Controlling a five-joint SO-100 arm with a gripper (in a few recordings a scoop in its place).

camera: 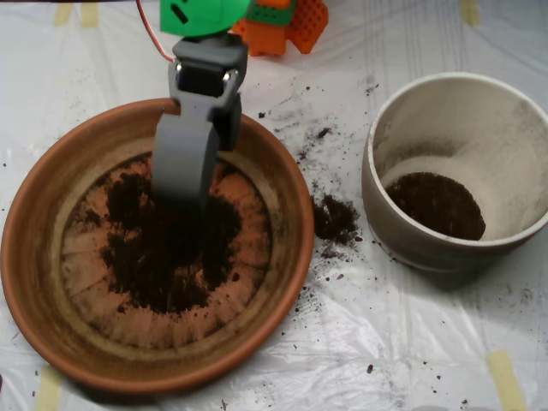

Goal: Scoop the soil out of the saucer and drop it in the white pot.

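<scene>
Looking down from the overhead view: scoop (181, 187) hangs tip-down over the saucer (34, 257), its lower edge above the soil (171, 248) but blending with it, so the tip itself is hard to make out. Shells are apart, i.e. open; whether any soil sits inside can't be told. Arm (205, 68) above it is cut off at the top edge; just a green part and grey bracket visible, plus orange pieces (287, 26) and a red wire (150, 34) behind, also cropped.

Saucer: wide, shallow, orange-brown, left-centre of pic, bottom rim nearly at the frame edge. Radial ridges show on the floor, pale ring round the inside wall. Soil forms a dark, crumbly patch over the middle of the floor, thicker near the scoop, thinner specks toward the edges.

Pot (402, 231): off-white, thick rim, right of saucer, apart from it; right side cut off by the frame. Dusty inside wall, dark soil layer (437, 204) at the bottom.

Spilled clump (336, 218) lies on the sheet (411, 334) between saucer and pot, w/ scattered crumbs around. Sheet is white, wrinkled plastic, glare blurs detail; yellowish tape strips (505, 377) at corners.
</scene>
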